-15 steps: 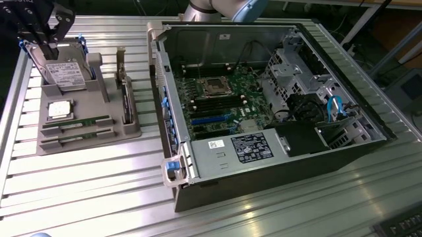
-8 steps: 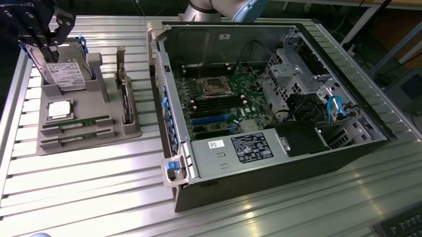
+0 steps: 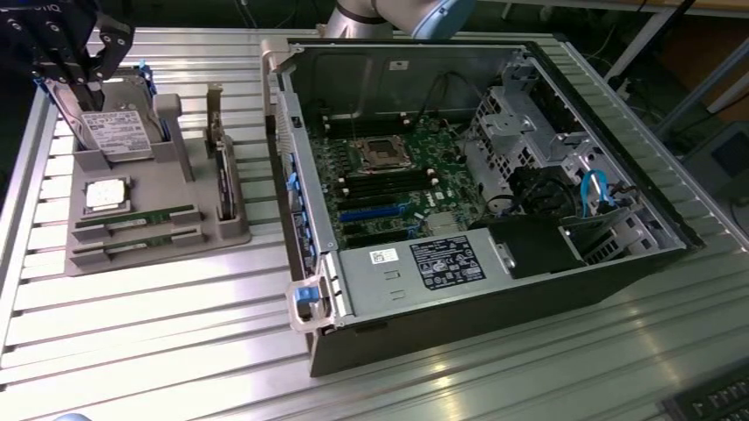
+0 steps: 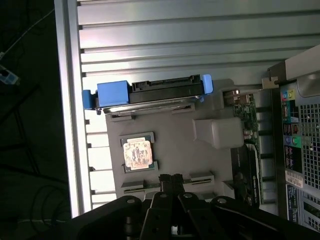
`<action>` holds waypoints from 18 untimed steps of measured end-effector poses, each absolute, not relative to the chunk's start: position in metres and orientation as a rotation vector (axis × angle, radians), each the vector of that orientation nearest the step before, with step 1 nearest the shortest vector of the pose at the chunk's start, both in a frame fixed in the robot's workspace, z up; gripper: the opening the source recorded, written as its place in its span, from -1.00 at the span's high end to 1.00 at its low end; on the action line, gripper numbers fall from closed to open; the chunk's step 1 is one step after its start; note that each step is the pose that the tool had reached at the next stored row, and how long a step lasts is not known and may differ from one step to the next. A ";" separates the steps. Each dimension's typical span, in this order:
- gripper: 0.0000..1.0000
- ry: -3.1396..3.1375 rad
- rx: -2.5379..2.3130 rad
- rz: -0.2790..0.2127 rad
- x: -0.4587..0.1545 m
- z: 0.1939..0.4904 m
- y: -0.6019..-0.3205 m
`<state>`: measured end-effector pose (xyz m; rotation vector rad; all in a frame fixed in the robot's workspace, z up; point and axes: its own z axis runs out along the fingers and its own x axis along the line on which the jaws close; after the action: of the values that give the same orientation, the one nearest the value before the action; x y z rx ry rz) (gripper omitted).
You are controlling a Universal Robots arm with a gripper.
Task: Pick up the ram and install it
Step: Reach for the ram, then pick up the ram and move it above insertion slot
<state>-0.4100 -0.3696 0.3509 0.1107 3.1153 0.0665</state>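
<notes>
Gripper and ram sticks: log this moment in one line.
gripper: shut, empty | place: over the tray, near hard drive | ram sticks: both lying in tray, untouched | computer case: open

Table: ribbed aluminium slats, framed by a plain edge rail. Bright glare is reflected off the slats near the table's front edge. Past the table's far corner on the exterior view's right, slanted metal struts are seen, with a brown surface behind them. A keyboard is cut off past the table's near corner, same side. Off the table's edge, dark floor is seen, a thin cable laid across it.
</notes>
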 end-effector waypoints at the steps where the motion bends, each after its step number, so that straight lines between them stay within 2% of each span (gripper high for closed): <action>1: 0.79 3.115 0.111 0.066 -0.410 0.351 -0.370; 6: 0.77 3.115 0.111 0.066 -0.410 0.351 -0.370; 8: 0.54 3.115 0.111 0.066 -0.410 0.351 -0.370; 9: 0.54 3.115 0.111 0.066 -0.410 0.351 -0.370; 11: 0.28 3.115 0.111 0.066 -0.410 0.351 -0.370; 18: 0.28 3.115 0.111 0.066 -0.410 0.332 -0.370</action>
<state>-0.4103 -0.3696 0.3316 0.1107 3.1153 0.0665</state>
